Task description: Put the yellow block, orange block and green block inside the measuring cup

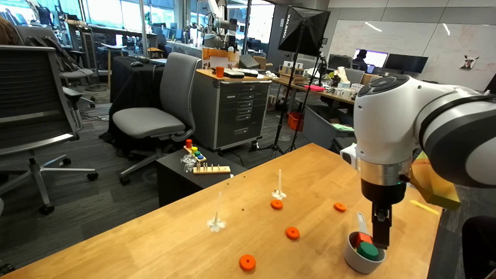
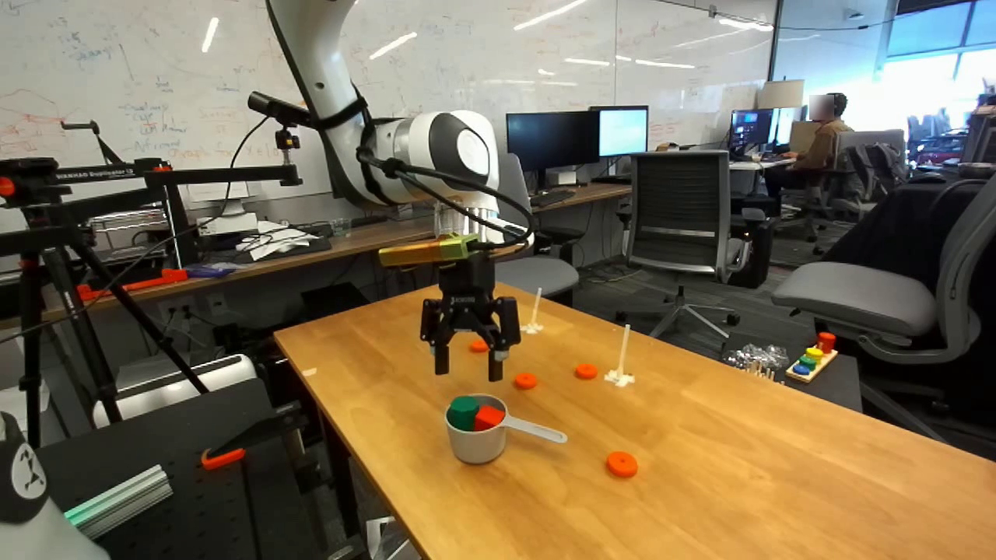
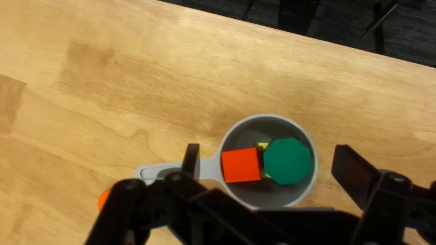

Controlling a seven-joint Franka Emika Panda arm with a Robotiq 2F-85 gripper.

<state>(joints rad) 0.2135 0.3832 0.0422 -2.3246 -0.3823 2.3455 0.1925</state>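
Note:
The grey measuring cup (image 1: 358, 264) stands upright on the table and shows in both exterior views (image 2: 476, 449) and the wrist view (image 3: 267, 116). The red-orange block (image 3: 240, 165) and the green block (image 3: 287, 161), which has an octagonal top face, lie side by side inside it. The yellow block (image 3: 262, 145) is in the cup beneath them, mostly hidden, with only small corners visible. My gripper (image 2: 468, 373) is open and empty above the cup, its fingers apart. In the wrist view one finger is over the cup's handle, the other beyond the opposite rim.
Several orange discs (image 1: 292, 233) lie on the wooden table (image 2: 747, 482). Two thin upright pegs (image 2: 624, 350) stand on white bases toward the far edge. A black side table (image 1: 174, 178) holds small peg toys. A tripod (image 2: 31, 311) stands beside the table.

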